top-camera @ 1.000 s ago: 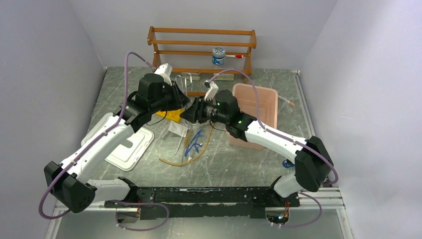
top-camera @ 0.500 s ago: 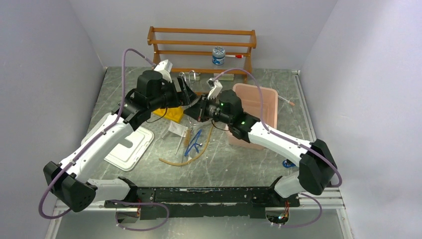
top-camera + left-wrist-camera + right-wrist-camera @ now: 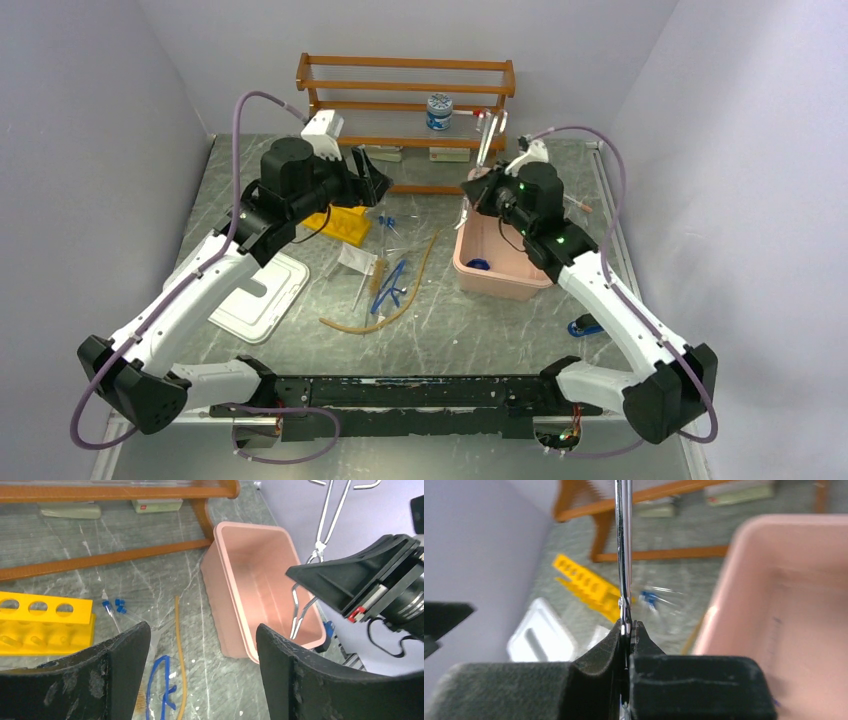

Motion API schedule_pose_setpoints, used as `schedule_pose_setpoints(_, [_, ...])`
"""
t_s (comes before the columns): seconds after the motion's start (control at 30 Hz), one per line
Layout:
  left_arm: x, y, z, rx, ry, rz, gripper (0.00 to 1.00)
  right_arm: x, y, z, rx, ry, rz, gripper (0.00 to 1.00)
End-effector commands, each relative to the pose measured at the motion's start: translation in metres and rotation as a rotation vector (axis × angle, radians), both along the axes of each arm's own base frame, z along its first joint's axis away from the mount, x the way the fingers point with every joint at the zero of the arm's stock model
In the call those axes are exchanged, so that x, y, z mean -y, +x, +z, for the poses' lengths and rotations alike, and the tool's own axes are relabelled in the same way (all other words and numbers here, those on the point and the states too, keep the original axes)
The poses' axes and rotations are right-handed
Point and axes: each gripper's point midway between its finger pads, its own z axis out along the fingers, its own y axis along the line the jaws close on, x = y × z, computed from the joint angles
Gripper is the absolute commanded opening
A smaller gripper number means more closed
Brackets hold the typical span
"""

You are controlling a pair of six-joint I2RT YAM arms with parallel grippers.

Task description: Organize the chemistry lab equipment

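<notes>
From above, the left pincer [image 3: 372,180] hovers with its jaws apart and empty, near a yellow plastic test-tube rack [image 3: 340,226] lying on the grey marbled surface [image 3: 450,330]. The right pincer [image 3: 478,188] is clamped on thin metal tongs [image 3: 488,138], held upright over the far left corner of a pink plastic bin [image 3: 505,262]. Between rack and bin lie small clear blue-capped tubes [image 3: 390,222], a tan rubber hose [image 3: 422,262] and blue tongs [image 3: 392,281]. The left wrist view shows two black fingers [image 3: 120,675] spread wide with nothing between, the rack at lower left and the bin ahead. The right wrist view shows its fingers [image 3: 599,655] pressed together on the tongs' shaft, with the bin at right.
</notes>
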Motion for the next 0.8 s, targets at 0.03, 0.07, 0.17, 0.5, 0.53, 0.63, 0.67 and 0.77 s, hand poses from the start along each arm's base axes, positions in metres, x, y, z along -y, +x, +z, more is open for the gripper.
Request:
schedule_pose_setpoints(0.03, [0.006, 0.007, -0.02, -0.004, 0.031, -0.017, 0.8, 0.086, -0.006, -0.059, -0.207, -0.252, -0.271, 0.0])
schedule_pose_setpoints(0.07, [0.006, 0.008, -0.025, -0.013, 0.036, -0.017, 0.79, 0.093, -0.007, -0.068, -0.234, -0.271, -0.283, 0.0])
schedule_pose_setpoints(0.17, [0.009, 0.012, -0.037, -0.038, 0.047, -0.019, 0.78, 0.101, -0.009, -0.09, -0.287, -0.312, -0.267, 0.0])
schedule_pose_setpoints(0.5, [0.019, 0.028, -0.048, -0.066, 0.034, 0.001, 0.75, 0.096, 0.009, -0.159, -0.381, -0.399, -0.144, 0.0])
schedule_pose_setpoints(0.53, [0.02, 0.03, -0.05, -0.067, 0.039, 0.003, 0.74, 0.096, 0.01, -0.165, -0.39, -0.403, -0.134, 0.0])
schedule_pose_setpoints(0.63, [0.021, 0.036, -0.054, -0.069, 0.059, 0.011, 0.74, 0.097, 0.011, -0.183, -0.423, -0.416, -0.126, 0.0])
schedule_pose_setpoints(0.67, [0.02, 0.038, -0.056, -0.07, 0.067, 0.016, 0.74, 0.097, 0.011, -0.189, -0.432, -0.415, -0.126, 0.0])
schedule_pose_setpoints(0.77, [0.022, 0.044, -0.061, -0.069, 0.086, 0.022, 0.74, 0.095, 0.015, -0.206, -0.447, -0.411, -0.121, 0.0])
